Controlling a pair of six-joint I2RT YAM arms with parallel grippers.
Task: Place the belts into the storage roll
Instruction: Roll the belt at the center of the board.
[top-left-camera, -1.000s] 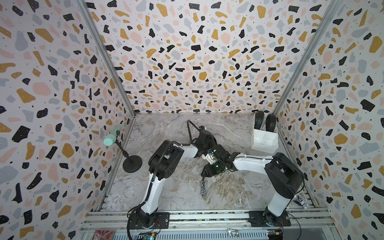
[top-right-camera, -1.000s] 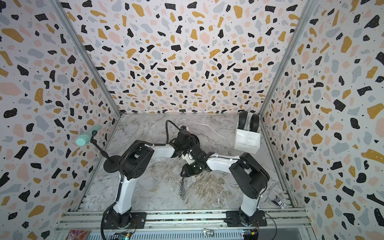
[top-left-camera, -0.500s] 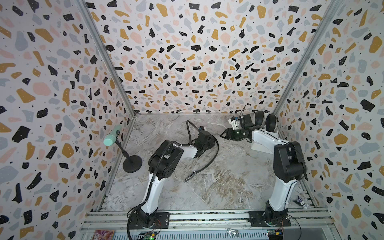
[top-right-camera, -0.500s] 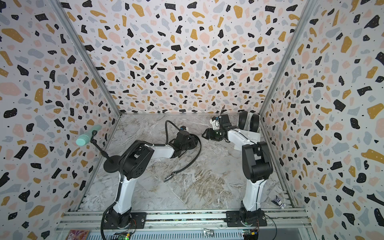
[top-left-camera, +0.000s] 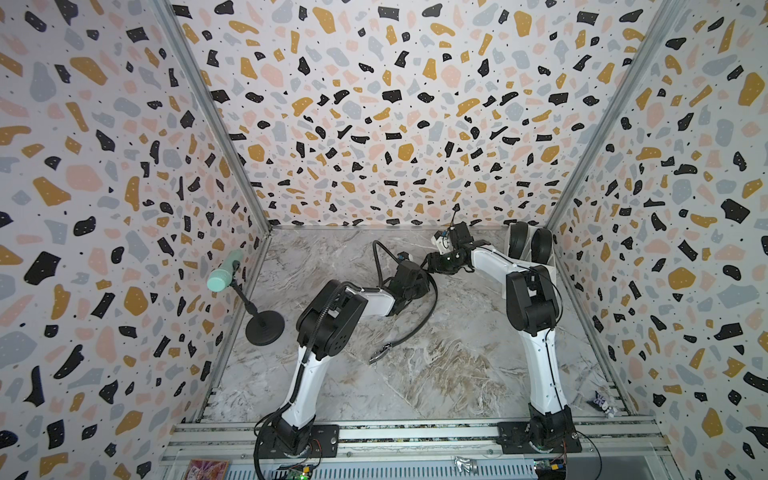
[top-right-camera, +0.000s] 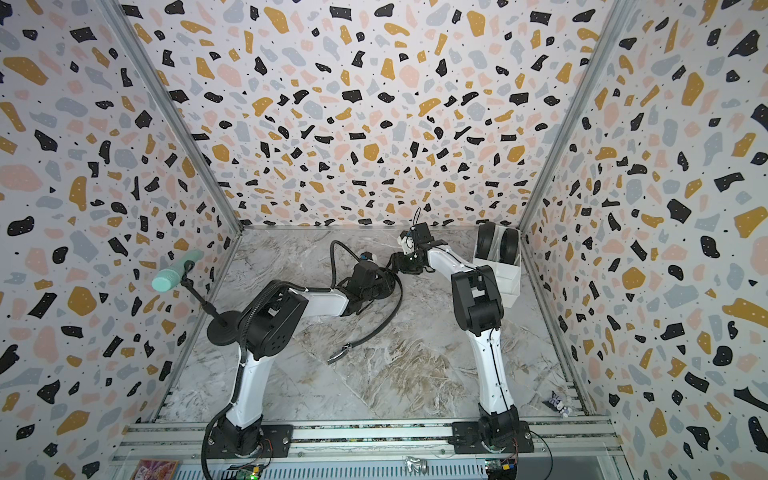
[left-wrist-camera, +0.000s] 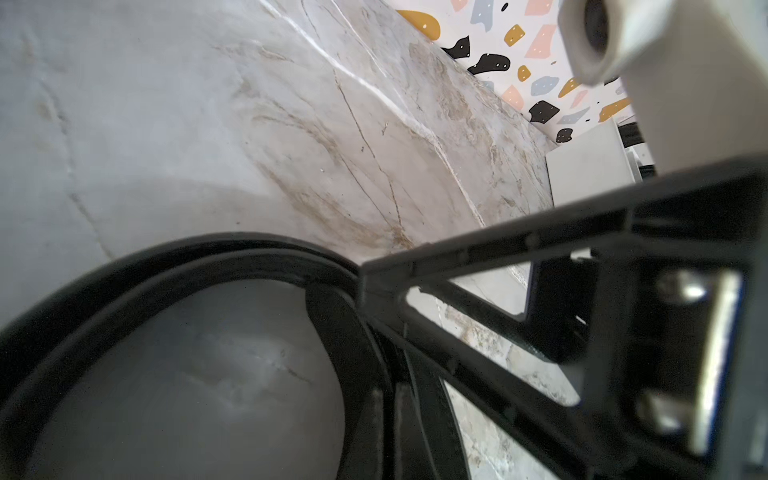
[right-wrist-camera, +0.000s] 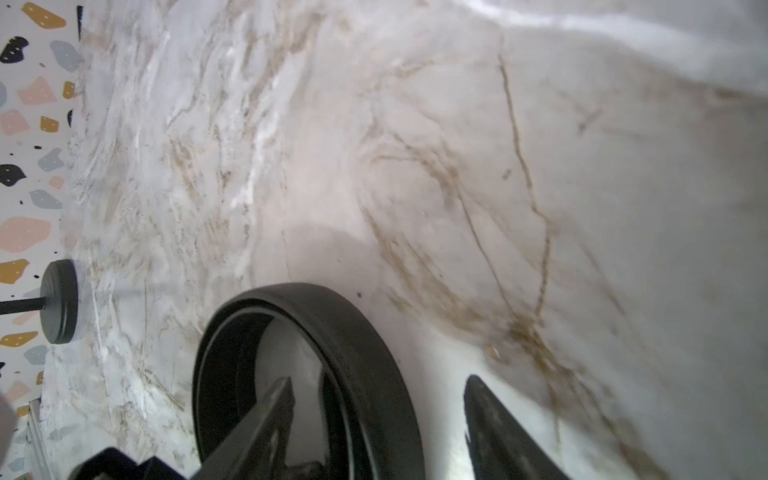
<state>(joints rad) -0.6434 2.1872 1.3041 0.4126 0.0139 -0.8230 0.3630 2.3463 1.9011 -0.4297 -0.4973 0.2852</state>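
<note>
tabletop (top-left-camera: 457, 374), left arm (top-left-camera: 374, 297) bent over belt (left-wrist-camera: 187, 259)

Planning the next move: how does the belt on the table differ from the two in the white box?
The table belt is partly coiled, its silver buckle end trailing over the table; the boxed belts are fully coiled, standing on edge in the white box. The table belt looks narrower than the boxed belts. The left gripper grips the table belt; the boxed belts are unheld. All three are black.

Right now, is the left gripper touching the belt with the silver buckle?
Touching. The left wrist view shows the left gripper with jaws shut on the belt, its loop curving away from the tips.
</note>
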